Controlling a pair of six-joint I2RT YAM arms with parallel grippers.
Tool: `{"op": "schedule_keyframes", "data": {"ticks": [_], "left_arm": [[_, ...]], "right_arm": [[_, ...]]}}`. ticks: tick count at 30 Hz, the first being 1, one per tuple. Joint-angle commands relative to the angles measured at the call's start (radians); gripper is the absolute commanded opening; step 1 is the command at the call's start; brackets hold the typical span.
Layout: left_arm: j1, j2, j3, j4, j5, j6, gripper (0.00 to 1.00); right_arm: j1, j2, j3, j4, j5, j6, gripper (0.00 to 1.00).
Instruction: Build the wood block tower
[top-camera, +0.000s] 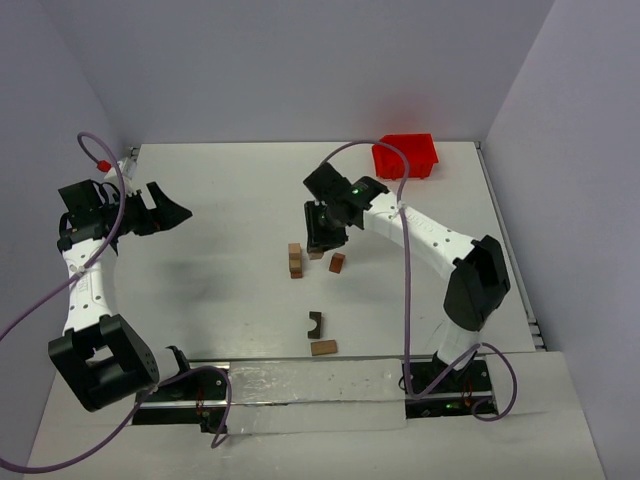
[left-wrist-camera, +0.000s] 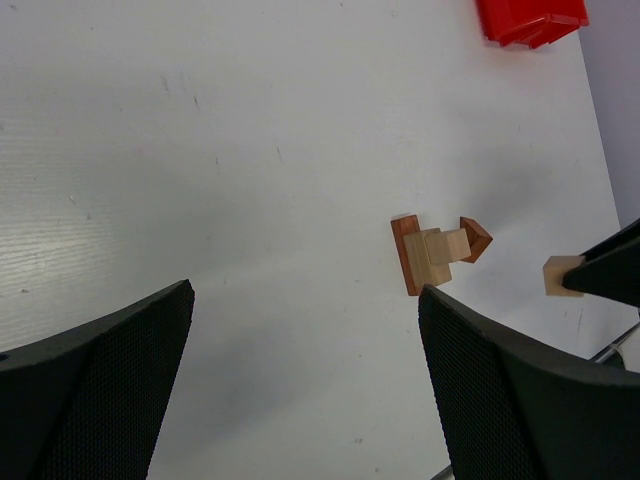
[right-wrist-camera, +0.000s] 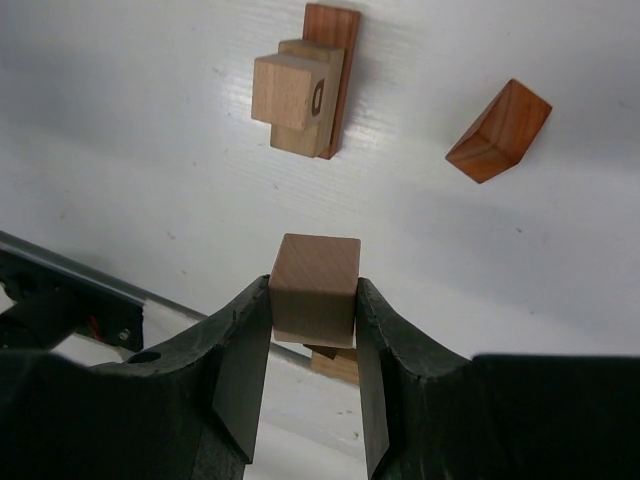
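The tower (top-camera: 295, 260) is a short stack of tan blocks on a red-brown bar, near the table's middle; it also shows in the right wrist view (right-wrist-camera: 303, 95) and the left wrist view (left-wrist-camera: 425, 255). My right gripper (top-camera: 322, 240) hangs just right of it, shut on a tan wooden cube (right-wrist-camera: 315, 270) held above the table between its fingers (right-wrist-camera: 313, 300). A red-brown block (top-camera: 337, 263) lies beside the tower. An arch-notched block (top-camera: 316, 322) and a tan bar (top-camera: 323, 348) lie nearer the front. My left gripper (top-camera: 165, 212) is open and empty, far left.
A red plastic bin (top-camera: 405, 155) stands at the back right corner, also seen in the left wrist view (left-wrist-camera: 530, 18). Grey walls close in the table on three sides. A purple cable arcs over the right arm.
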Motion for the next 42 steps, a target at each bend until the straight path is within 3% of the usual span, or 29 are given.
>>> {"op": "schedule_keyframes", "data": {"ticks": [1,14,42], "left_arm": [[0.008,-0.009,-0.001,0.051,0.000,-0.016,0.99],[0.008,-0.012,-0.042,0.088,-0.016,-0.012,0.99],[0.008,0.004,-0.058,0.126,-0.002,-0.023,0.99]], "right_arm": [[0.026,0.044,0.046,-0.036,0.060,0.013,0.00],[0.161,0.194,0.158,-0.070,0.206,0.064,0.00],[0.141,0.323,0.282,-0.095,0.174,0.099,0.00]]}}
